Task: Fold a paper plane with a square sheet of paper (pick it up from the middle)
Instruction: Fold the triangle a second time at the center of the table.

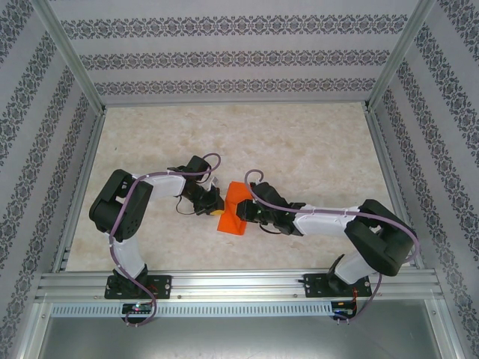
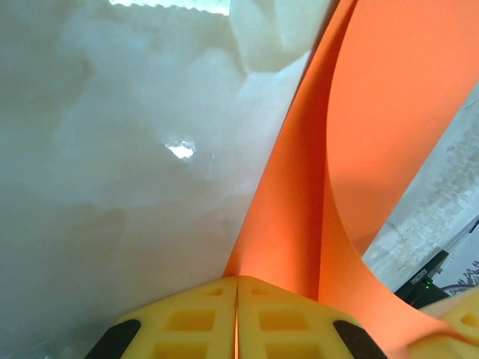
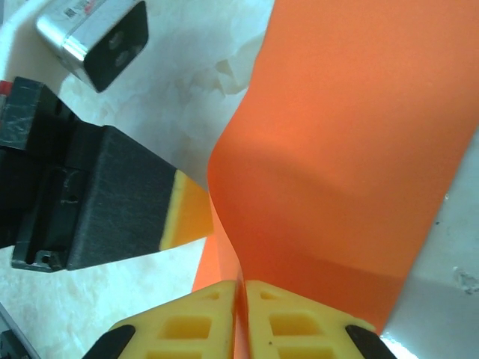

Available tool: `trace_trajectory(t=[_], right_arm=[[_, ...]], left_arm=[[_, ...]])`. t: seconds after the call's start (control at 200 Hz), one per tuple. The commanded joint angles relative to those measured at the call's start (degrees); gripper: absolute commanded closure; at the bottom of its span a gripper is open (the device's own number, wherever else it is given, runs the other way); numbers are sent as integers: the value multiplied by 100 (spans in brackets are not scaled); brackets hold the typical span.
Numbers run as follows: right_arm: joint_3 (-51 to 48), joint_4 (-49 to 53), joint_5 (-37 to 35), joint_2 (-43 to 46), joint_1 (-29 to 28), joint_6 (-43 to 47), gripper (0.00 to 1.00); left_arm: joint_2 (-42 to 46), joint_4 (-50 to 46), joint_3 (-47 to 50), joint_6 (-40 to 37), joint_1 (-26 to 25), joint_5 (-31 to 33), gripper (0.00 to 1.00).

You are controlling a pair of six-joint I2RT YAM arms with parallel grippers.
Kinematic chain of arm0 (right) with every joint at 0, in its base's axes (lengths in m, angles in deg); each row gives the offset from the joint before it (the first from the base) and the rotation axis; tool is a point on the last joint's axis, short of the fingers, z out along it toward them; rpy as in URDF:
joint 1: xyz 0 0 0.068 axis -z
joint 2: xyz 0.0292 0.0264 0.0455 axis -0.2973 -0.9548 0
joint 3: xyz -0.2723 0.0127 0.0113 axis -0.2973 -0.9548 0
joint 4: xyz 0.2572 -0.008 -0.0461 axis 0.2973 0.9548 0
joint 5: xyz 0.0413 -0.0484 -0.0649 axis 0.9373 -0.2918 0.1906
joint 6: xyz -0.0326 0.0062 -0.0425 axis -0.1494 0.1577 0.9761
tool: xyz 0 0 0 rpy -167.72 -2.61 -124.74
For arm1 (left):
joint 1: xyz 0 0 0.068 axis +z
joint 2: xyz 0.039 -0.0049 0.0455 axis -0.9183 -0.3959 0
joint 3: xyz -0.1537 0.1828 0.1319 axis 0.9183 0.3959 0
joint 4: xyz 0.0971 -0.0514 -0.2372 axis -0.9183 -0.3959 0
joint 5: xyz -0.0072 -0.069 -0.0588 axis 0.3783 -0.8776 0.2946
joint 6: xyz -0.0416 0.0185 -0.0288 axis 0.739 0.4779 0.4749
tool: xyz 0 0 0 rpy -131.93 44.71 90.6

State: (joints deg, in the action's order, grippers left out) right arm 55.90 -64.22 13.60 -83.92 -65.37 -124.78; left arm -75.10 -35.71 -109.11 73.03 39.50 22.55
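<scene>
Centre of the top view, just below the middle: the square sheet of paper (image 1: 230, 212), bright orange, bowed up off the pale marbled table (image 1: 314, 149), not lying flat. The left gripper (image 1: 212, 205) is at its left side and the right gripper (image 1: 245, 214) at its right side, the two arms reaching in from either side.

Left wrist view, bottom centre: the left gripper's yellow fingers (image 2: 187, 321) are pressed together, with a thin orange edge pinched in the seam. Clenched on the sheet. From the pinch the paper climbs toward the upper right in two curling layers.

Right wrist view, bottom centre: the right gripper's yellow pads (image 3: 292, 325) are also closed, with orange caught between them. Grasping the same sheet, which bulges across the right half of the frame. At middle left the other gripper's black body and yellow tip meet the sheet's left edge.
</scene>
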Motion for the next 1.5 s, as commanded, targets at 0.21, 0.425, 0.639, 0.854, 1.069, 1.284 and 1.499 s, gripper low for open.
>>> trace_trajectory(t=[0.21,0.425,0.639,0.854,1.069,1.284,1.499], right_arm=[[-146,-524,531,-338,244,197,88],[4,-405,663,-530,373,369,88],[47,-446,876,-557,504,498,87],[157,-416,1155,-731,627,674,87],[284,-253,1174,-855,722,815,87],[423,-143,1303,-956,781,994,87],[540,-7,1367,-1071,833,1081,87]], left_arm=[[-153,-154,-134,-197,-64,432,89],[-158,-205,-139,-259,-59,469,90],[-161,-288,-160,-323,-62,580,90],[-210,-370,-181,-395,-60,647,90],[-234,-381,-160,-434,-61,671,90],[-246,-416,-177,-469,-67,689,90],[-224,-465,-218,-500,-60,714,90]])
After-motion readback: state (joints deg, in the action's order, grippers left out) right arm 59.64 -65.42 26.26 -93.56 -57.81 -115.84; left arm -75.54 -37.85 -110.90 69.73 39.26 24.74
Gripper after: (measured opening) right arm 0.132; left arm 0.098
